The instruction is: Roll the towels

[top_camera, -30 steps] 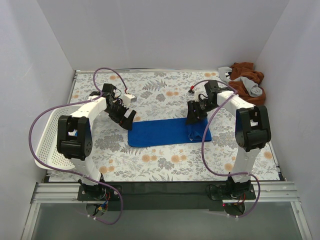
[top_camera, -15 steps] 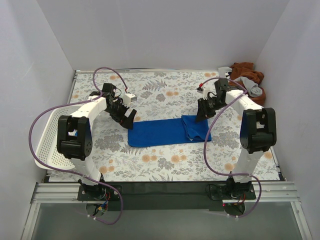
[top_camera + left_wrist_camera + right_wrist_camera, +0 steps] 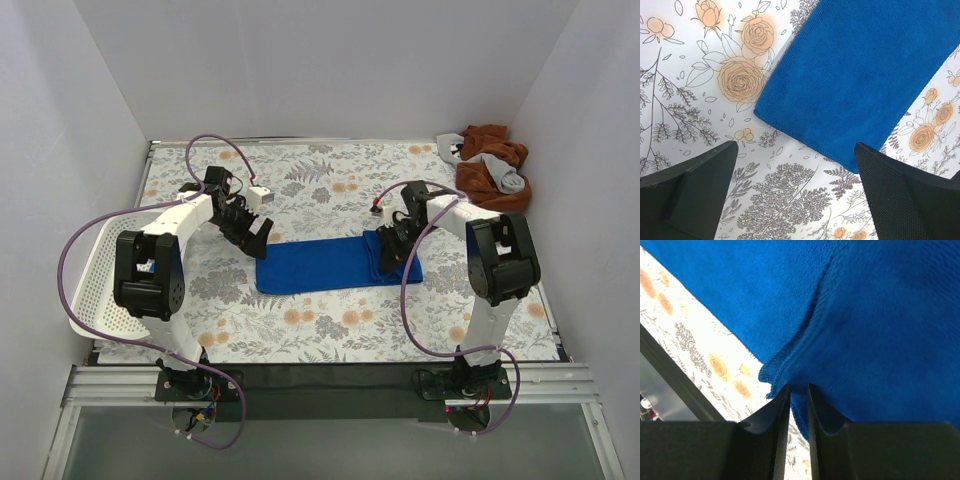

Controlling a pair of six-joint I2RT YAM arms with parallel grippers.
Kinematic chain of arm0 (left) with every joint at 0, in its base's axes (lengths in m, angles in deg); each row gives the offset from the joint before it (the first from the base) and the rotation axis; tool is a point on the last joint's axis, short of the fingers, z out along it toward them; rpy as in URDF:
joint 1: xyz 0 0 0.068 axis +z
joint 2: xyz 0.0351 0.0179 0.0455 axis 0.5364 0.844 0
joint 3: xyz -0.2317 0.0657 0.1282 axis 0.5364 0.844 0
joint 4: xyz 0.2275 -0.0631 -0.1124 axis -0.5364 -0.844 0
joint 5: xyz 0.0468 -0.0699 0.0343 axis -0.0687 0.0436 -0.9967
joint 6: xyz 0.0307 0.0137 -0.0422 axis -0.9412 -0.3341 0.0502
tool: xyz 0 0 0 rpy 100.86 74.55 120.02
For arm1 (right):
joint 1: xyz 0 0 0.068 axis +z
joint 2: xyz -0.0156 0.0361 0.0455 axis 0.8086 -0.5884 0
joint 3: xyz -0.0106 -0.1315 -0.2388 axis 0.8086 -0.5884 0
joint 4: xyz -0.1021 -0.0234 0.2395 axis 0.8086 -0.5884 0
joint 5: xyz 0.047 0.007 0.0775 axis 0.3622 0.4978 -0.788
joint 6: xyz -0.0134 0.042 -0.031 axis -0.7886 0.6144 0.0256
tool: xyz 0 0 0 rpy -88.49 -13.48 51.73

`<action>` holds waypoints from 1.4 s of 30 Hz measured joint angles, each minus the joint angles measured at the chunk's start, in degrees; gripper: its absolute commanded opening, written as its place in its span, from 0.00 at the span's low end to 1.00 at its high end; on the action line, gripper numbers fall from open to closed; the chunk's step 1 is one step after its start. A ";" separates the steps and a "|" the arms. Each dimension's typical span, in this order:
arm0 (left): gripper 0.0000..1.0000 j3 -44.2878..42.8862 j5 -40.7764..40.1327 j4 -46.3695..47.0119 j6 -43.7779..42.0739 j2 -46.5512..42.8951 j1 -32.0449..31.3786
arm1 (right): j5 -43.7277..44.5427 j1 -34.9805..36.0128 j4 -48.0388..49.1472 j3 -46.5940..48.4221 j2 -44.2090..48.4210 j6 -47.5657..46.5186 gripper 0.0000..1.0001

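White walls enclose a floral desk (image 3: 330,330). The towel (image 3: 320,262) lies flat at centre, its right end folded over. The right claw (image 3: 798,387) is nearly closed, pinching that fold's edge. The left claw (image 3: 795,150) hangs wide open and empty above the left end. Risk: the thin pinch slips, or the free end drags and skews the roll. The basket (image 3: 95,270) at left shows a bit of blue towel. A pile (image 3: 492,160) lies loose at the far right corner.

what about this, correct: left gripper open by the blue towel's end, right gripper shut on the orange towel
Not quite. The right gripper is shut on the blue towel, as the right wrist view shows. The rest holds.
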 measured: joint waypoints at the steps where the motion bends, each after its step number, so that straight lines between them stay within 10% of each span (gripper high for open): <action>1: 0.97 0.02 0.07 0.07 -0.13 0.00 0.00 | 0.00 0.42 0.39 -0.20 -0.68 0.09 0.23; 16: 0.50 5.70 0.48 -0.66 -2.73 -3.98 -7.56 | -2.91 -0.07 -1.53 4.44 3.39 -1.49 0.34; 23: 0.49 5.84 0.48 -0.22 -1.68 -2.75 -9.42 | 2.86 -3.58 -1.68 9.16 5.35 -3.76 0.36; 27: 0.61 5.84 0.46 -0.04 -1.03 -1.22 -9.44 | 3.13 -2.75 -2.91 8.98 5.25 -3.72 0.54; 42: 0.66 5.75 0.13 0.81 0.55 0.90 -9.81 | 10.49 10.10 -2.23 0.39 7.74 -4.39 0.45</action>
